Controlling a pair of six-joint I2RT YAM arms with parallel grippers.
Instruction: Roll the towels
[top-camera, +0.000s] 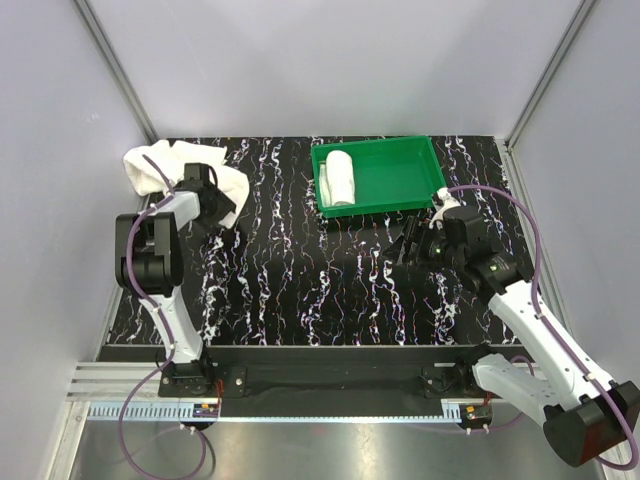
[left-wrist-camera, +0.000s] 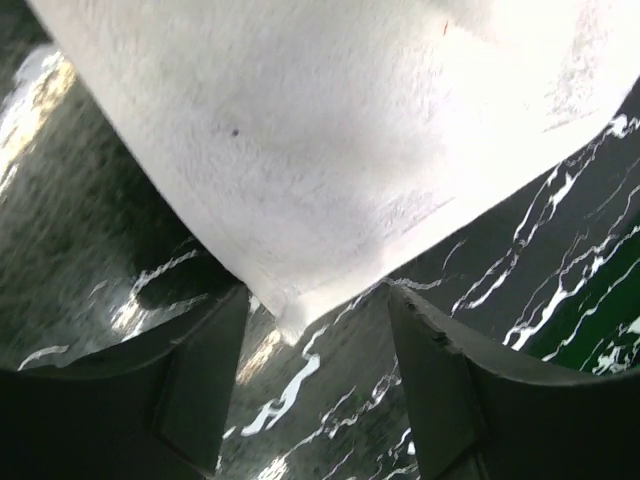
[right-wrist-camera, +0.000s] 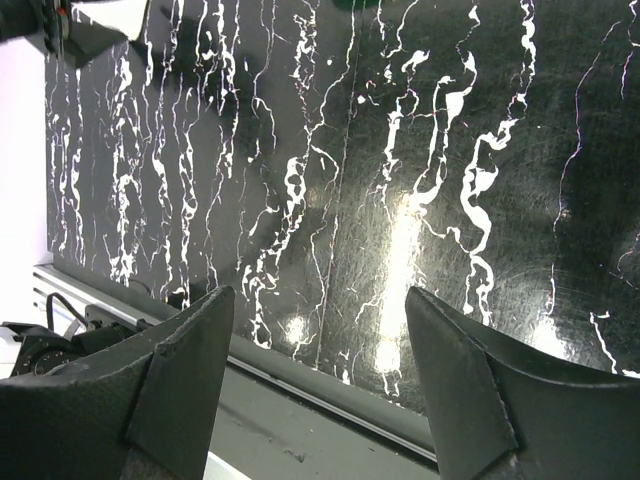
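The loose towel (top-camera: 170, 163), bunched far left, could slip free or roll crooked: only its corner hangs between the wide jaws of the left gripper (left-wrist-camera: 318, 300). That arm reaches far left. The right gripper (right-wrist-camera: 318, 305), wide and empty, hovers near the tray (top-camera: 400, 180) holding the rolled towel (top-camera: 341, 177).

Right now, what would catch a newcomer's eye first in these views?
The bright green tray at the far edge, right of centre, holding a rolled white towel at its left end. Then the loose white towel heaped in the far left corner, its corner just ahead of the open left pincer.
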